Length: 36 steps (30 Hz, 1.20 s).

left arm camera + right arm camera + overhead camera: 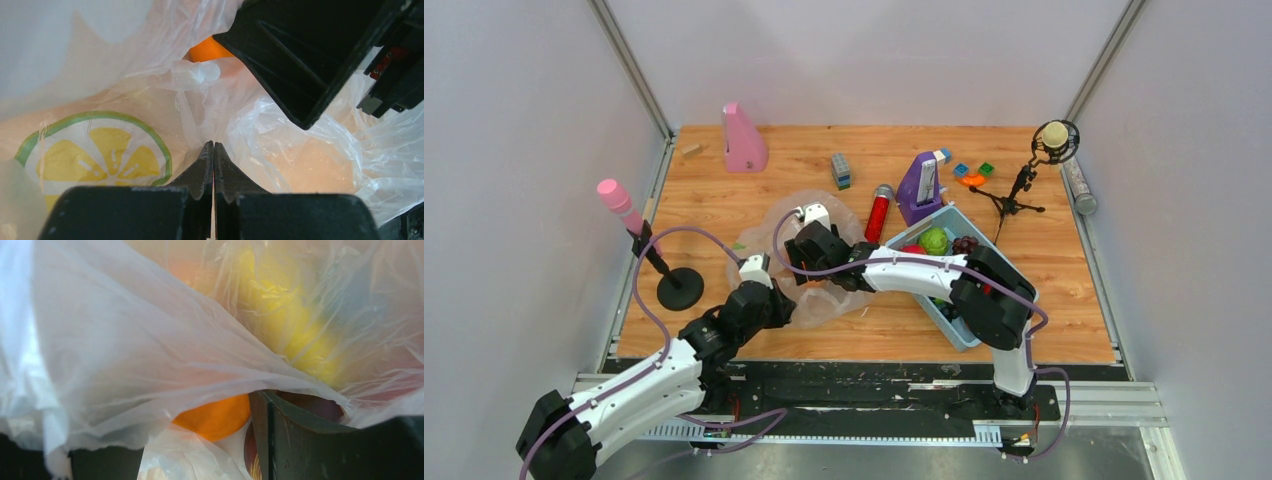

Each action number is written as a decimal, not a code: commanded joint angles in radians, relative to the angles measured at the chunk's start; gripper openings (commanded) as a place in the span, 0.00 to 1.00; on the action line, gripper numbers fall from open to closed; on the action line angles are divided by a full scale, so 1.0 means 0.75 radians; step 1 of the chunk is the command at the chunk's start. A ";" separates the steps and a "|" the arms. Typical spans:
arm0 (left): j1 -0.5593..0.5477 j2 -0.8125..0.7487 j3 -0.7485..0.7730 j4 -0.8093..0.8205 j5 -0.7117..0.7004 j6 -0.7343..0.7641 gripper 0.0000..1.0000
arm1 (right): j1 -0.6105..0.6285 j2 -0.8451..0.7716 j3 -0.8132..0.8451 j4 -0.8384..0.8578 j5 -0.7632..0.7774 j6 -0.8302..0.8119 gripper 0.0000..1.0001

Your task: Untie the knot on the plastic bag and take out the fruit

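The plastic bag (pixel 809 215) lies crumpled in the middle of the table, and both grippers are at it. My left gripper (pixel 213 145) is shut, with bag film (pixel 280 125) gathered at its tips; it also shows in the top view (pixel 776 298). A whitish bunched lump, the knot (pixel 197 74), lies just beyond it. My right gripper (pixel 200 440) is open under draped film, with the orange piece (pixel 215 417) between its jaws, touching the right finger (pixel 272 440). A yellow banana (pixel 295 325) shows through the film. The orange piece also shows in the left wrist view (pixel 207 50).
A blue tray (pixel 959 335) with a green fruit, a red apple and dark grapes stands right of the bag. A pink microphone stand (pixel 679 288) is at the left. A red microphone (pixel 879 213), a purple box (pixel 921 185) and small blocks stand behind. A lemon-slice print (pixel 95 155) shows through the film.
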 commanded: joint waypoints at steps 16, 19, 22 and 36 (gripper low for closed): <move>-0.004 -0.040 -0.029 0.043 -0.019 -0.013 0.00 | 0.000 0.193 0.235 -0.219 0.019 0.015 0.84; -0.004 -0.045 -0.031 0.041 -0.018 -0.012 0.00 | 0.000 0.221 0.263 -0.257 0.006 0.019 0.86; -0.004 -0.048 -0.035 0.041 -0.019 -0.014 0.00 | 0.000 0.236 0.285 -0.287 -0.003 0.023 0.87; -0.004 -0.089 -0.043 0.008 -0.024 -0.024 0.00 | 0.002 0.217 0.306 -0.379 -0.020 0.061 0.74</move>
